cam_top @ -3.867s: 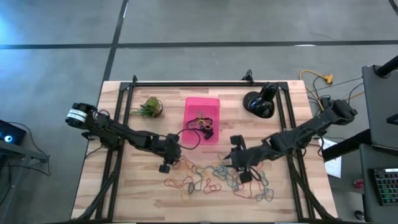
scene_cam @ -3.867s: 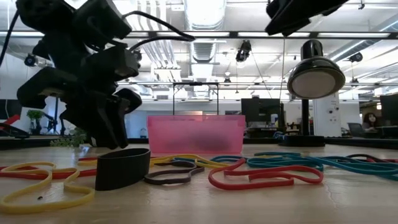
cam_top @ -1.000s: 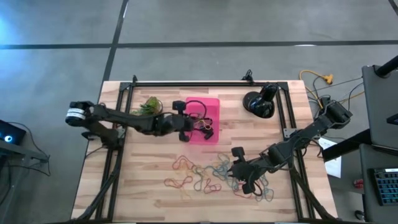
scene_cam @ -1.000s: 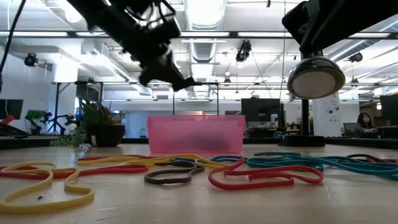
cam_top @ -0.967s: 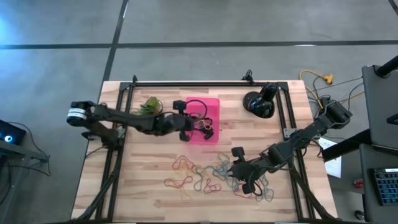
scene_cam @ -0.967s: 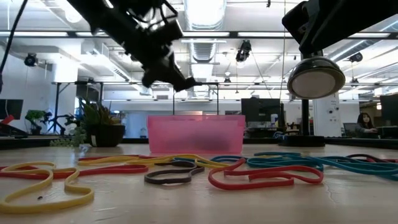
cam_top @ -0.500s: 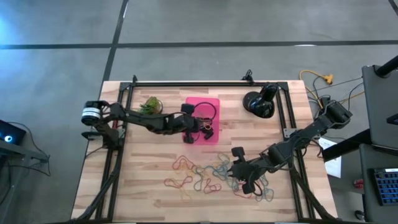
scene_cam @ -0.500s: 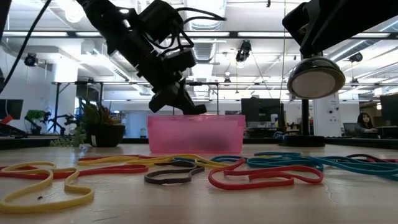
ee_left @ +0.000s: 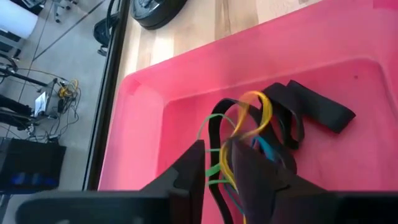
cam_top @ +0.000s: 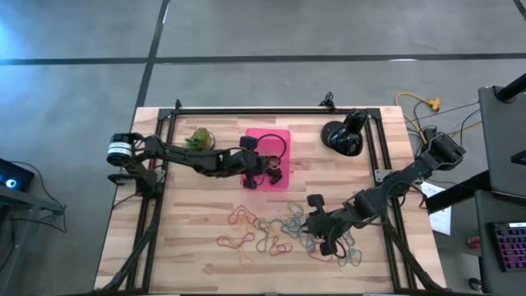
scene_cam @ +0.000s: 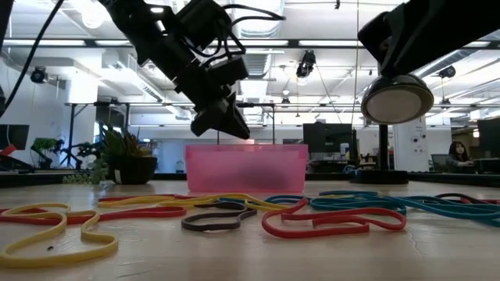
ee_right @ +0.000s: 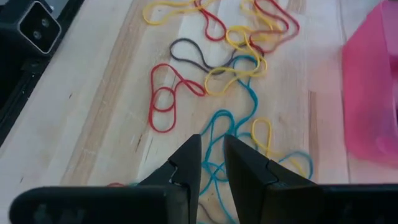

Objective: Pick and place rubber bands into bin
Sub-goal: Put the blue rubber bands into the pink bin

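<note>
- Table: pale wood planks, visible grain, matt finish.
- Bin: pink translucent plastic, smooth, slightly glossy walls.
- Rubber bands: thin elastic loops, matt, in several colours.
- Left gripper and right gripper: fingers of dark, smooth plastic with a dull sheen.
- Frame rails: black metal, matt.

Grey concrete floor with dark seams around the wooden table. Beyond: exposed ceiling ducts, strip lights, distant desks.
</note>
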